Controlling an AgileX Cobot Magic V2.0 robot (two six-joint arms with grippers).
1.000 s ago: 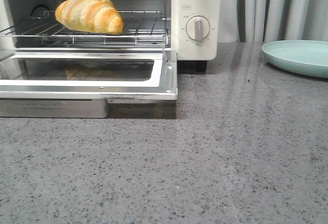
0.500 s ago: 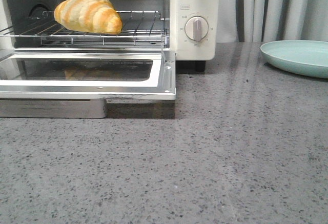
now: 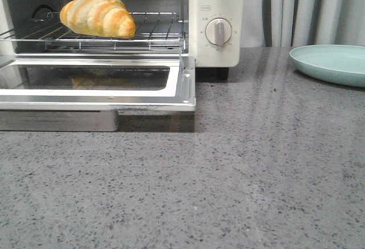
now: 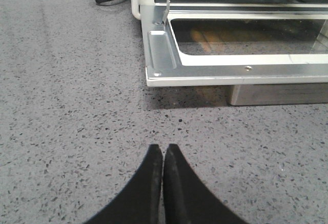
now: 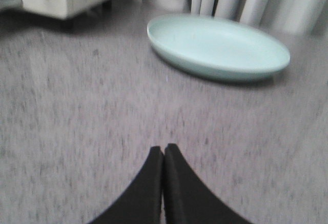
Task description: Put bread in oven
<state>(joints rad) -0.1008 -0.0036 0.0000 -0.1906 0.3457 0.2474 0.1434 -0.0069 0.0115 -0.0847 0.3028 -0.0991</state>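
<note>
Golden bread [image 3: 98, 14] on oven [image 3: 215, 21] rack, off jaws

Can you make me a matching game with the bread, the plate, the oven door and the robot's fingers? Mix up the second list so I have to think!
Things:
1. bread
2. plate
3. oven door
4. left gripper fingers

States or places:
A. folded down open
B. pressed together, holding nothing
C. lying on the wire rack inside the oven
D. empty, on the counter to the right of the oven

Right pairs: 1-C, 2-D, 3-A, 4-B
</note>
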